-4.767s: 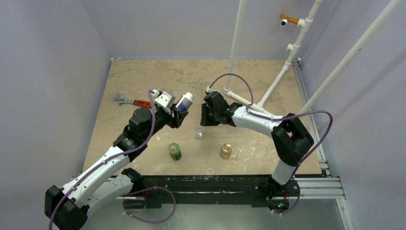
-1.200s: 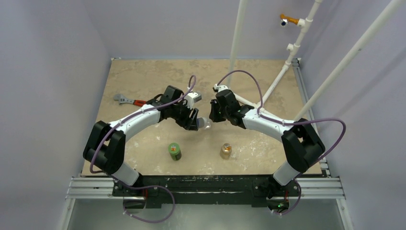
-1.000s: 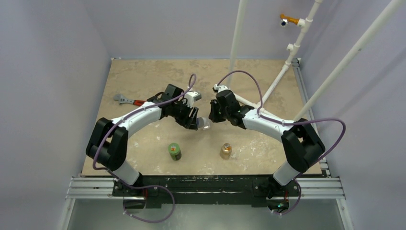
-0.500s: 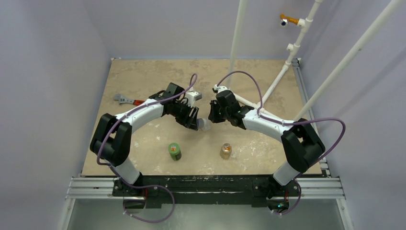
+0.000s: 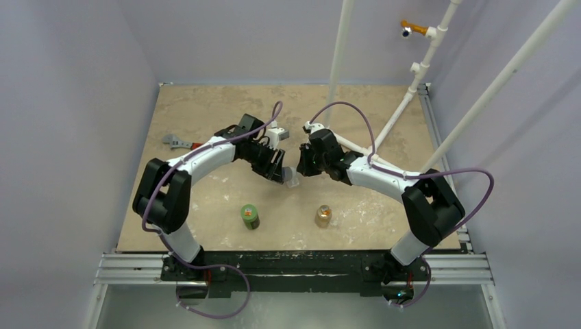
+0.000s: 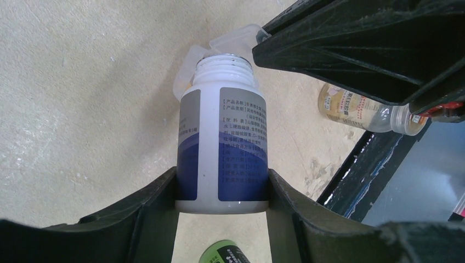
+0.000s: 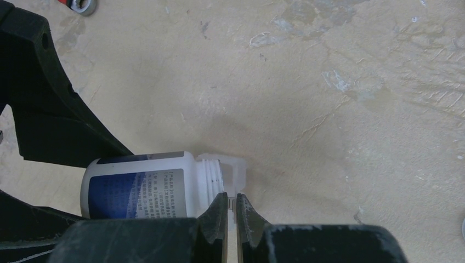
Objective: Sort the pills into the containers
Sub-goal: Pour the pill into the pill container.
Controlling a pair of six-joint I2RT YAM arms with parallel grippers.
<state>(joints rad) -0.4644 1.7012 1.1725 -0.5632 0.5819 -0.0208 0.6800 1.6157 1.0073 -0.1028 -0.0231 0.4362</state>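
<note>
Supporting table (image 5: 205,110): a mottled beige top, with everything else standing on it or hanging over it.
Pipe frame (image 5: 339,62): white tubes rise from the far right part of the table.
Left arm (image 5: 205,156): arches in from the left, its wrist over the middle of the table.
Right arm (image 5: 384,179): arches in from the right, its wrist facing the left one and close to it.
Left gripper (image 5: 277,170): grasps the white bottle by its base end, one finger on each side of the body.
Right gripper (image 7: 231,204): jaws pressed together, the tips just beside the clear case and the bottle's neck. They seem to pinch an edge of the case.
White bottle (image 6: 222,148): has a blue and grey printed label and a bare threaded neck with no cap. It is tipped over, its open mouth right at the clear case.
Green bottle (image 5: 249,216): upright, near the front edge, left of centre.
Tan-orange bottle (image 5: 323,216): upright, near the front edge, well apart from the green one.
Wrench (image 5: 179,143): has a red handle and lies flat at the left side.
Clear case (image 7: 236,170): a small transparent container held above the table between the two grippers, touching the bottle's mouth.
Pills: too small to make out in any view.
</note>
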